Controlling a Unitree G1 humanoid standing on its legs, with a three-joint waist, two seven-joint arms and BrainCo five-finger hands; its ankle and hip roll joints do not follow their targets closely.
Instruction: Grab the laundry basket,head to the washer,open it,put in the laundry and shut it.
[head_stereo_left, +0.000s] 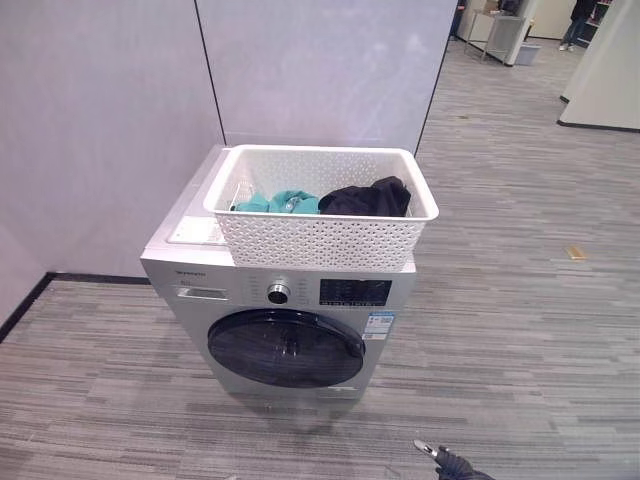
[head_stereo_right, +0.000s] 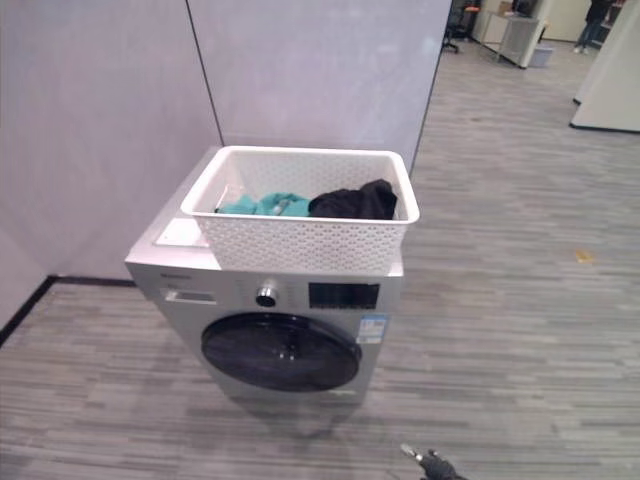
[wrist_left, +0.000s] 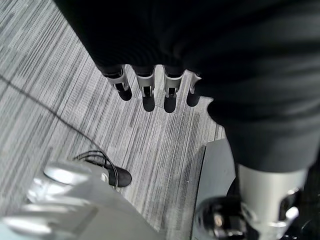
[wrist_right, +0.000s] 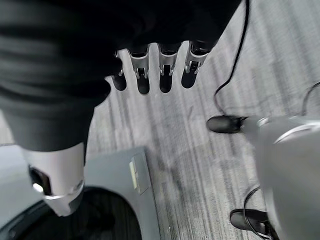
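Grey floor, laundry basket (head_stereo_left: 320, 215) atop washer (head_stereo_left: 280, 320), well beyond right hand (head_stereo_left: 450, 462)

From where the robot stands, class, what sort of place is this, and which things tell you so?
Probably an open office or lab floor rather than a home laundry room: the washer with its laundry basket stands alone against plain partition panels, on grey striped floor that runs into a wide open space.
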